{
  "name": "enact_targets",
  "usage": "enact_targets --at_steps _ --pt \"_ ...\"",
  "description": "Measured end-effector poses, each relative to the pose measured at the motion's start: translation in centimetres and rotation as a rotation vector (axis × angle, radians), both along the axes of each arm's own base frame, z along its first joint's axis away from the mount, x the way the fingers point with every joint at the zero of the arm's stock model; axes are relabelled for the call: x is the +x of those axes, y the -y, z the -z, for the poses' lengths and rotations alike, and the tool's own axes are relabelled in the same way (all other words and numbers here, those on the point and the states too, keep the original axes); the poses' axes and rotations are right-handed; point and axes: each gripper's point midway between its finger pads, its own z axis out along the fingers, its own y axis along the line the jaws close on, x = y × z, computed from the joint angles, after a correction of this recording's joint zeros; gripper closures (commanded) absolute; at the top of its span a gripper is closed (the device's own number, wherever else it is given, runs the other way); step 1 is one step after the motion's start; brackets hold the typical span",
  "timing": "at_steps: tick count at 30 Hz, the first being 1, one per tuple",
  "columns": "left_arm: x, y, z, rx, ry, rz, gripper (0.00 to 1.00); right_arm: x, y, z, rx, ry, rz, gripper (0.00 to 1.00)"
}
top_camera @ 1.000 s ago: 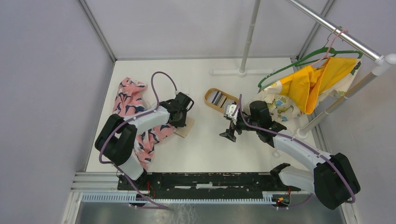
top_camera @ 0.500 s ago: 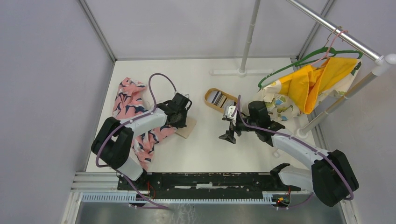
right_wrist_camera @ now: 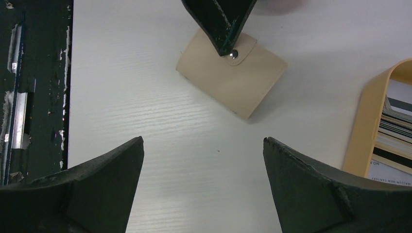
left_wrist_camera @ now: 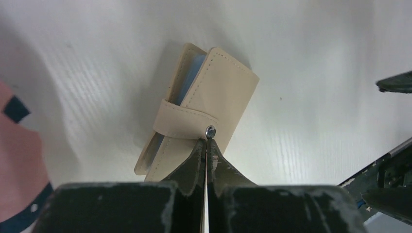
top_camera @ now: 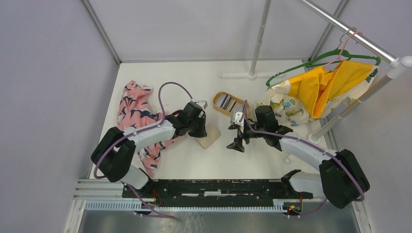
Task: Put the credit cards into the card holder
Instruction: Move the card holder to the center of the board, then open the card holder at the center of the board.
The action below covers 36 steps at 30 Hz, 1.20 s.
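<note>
Your left gripper (left_wrist_camera: 206, 143) has dragged the card holder (left_wrist_camera: 228, 87) toward centre, jaws pinched shut on its tab (left_wrist_camera: 182, 121); your right gripper (right_wrist_camera: 203, 141) gapes empty. That thin pinch may slip.

Only the right wrist view shows any lettering. Ahead of the right gripper (right_wrist_camera: 203, 141), toward the back of the table, stands an oval tray with a pale wooden rim (right_wrist_camera: 362, 131). Inside it, a pale thin rectangular card (right_wrist_camera: 391, 177) carries two bits of small dark capital print, one above the other, too small and blurred to read with certainty. The dark-and-pale striped cards (right_wrist_camera: 396, 127) lying beside it in the same tray bear only bands, with no characters I can make out. Nothing else is legible.
</note>
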Motion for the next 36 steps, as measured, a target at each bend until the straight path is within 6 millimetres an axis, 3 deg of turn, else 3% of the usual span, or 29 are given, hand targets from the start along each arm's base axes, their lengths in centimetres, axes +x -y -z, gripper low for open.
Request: enact_targets --at_steps 4,9,13,16,19,26,36 --pt "-1.0 1.5 -0.2 -0.009 0.013 0.043 0.74 -0.1 -0.1 0.0 0.000 -0.001 -0.005 0.02" --pt "-0.7 1.2 -1.2 0.010 0.066 0.026 0.59 -0.2 -0.1 0.1 0.000 0.007 -0.018 0.02" --pt "0.3 0.2 -3.9 0.012 0.172 -0.003 0.58 -0.3 0.0 0.4 -0.008 0.002 -0.028 0.02" --pt "0.7 -0.2 -4.7 0.028 0.219 0.010 0.59 -0.4 0.0 0.6 -0.012 0.001 -0.034 0.02" --pt "1.0 -0.6 -3.6 0.084 0.229 0.049 0.58 -0.4 0.0 0.7 -0.015 0.003 -0.037 0.02" --pt "1.0 -1.4 1.4 0.228 0.167 0.141 0.52 -0.4 0.1 0.8 -0.019 0.008 -0.041 0.03" --pt "1.2 1.1 -0.2 0.205 0.224 0.204 0.55 -0.5 0.1 0.9 -0.022 0.011 -0.044 0.02"
